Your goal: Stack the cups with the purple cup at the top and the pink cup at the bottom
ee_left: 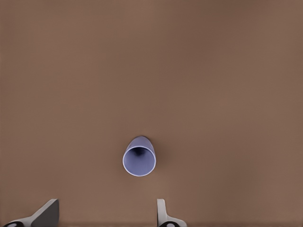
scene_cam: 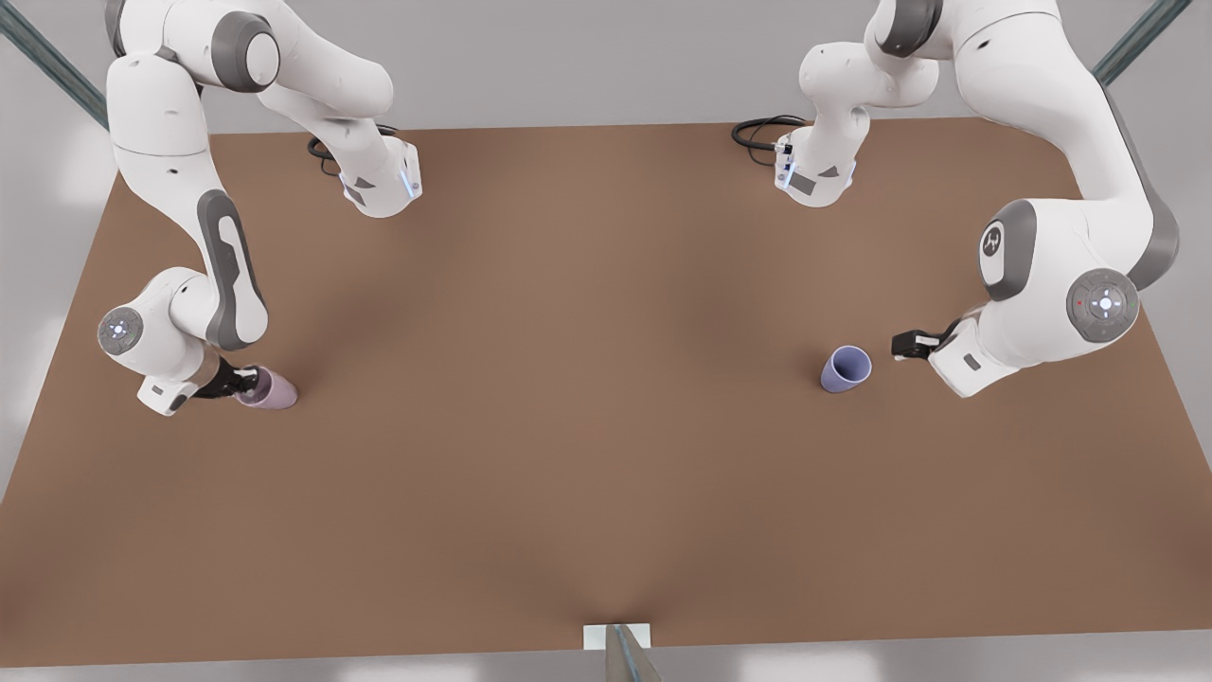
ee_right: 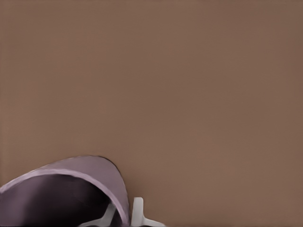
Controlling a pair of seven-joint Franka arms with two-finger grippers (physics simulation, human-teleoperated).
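Right jaws clamp the pink cup's wall; left jaws stand open beside the purple cup.

At the front view's left, the right gripper point(scene_cam: 244, 383) grips the pink cup point(scene_cam: 270, 389) by its rim, one finger inside, probably to carry it. Well apart across the brown bench point(scene_cam: 587, 398), the purple cup point(scene_cam: 846, 368) stands free; the left gripper point(scene_cam: 898, 347) waits just beside it, spread wide and empty, seemingly lined up to grasp.

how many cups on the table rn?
2. The pink cup sits at the front view's left, in the right gripper. The purple cup stands at its right, beside the open left gripper.
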